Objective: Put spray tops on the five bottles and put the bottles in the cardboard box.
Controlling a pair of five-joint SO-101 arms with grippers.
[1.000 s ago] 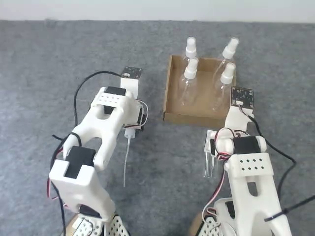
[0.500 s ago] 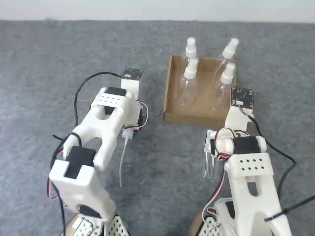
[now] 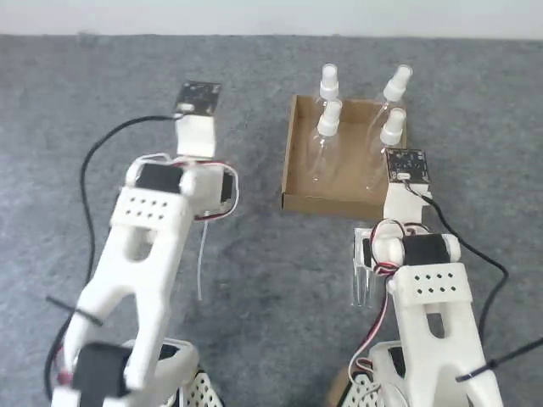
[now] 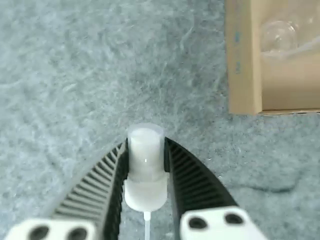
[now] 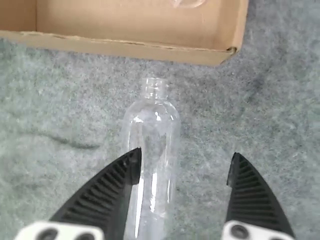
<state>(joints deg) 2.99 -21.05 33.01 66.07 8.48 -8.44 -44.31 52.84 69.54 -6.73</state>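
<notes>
My left gripper [image 4: 145, 145] is shut on a white spray top [image 4: 146, 167], held above the grey carpet to the left of the cardboard box [image 4: 243, 60]. The top's thin dip tube [image 3: 201, 263] hangs down below the left arm. My right gripper [image 5: 185, 156] stands open, its fingers either side of a clear bottle [image 5: 152, 130] that has no top. This bottle [image 3: 363, 275] lies on the carpet just in front of the box's near wall [image 5: 125, 47], neck toward the box. Several capped bottles [image 3: 327, 140] stand in the box [image 3: 293, 153].
Grey carpet [image 3: 280, 263] lies between the two arms and to the left of the box. A pale wall strip [image 3: 254, 17] runs along the far edge. Black cables [image 3: 93, 195] loop beside both arms.
The left arm has lifted and swung left and away, carrying the spray top with its tube. The right arm's wrist has edged slightly toward the box; its bottle has not moved.
</notes>
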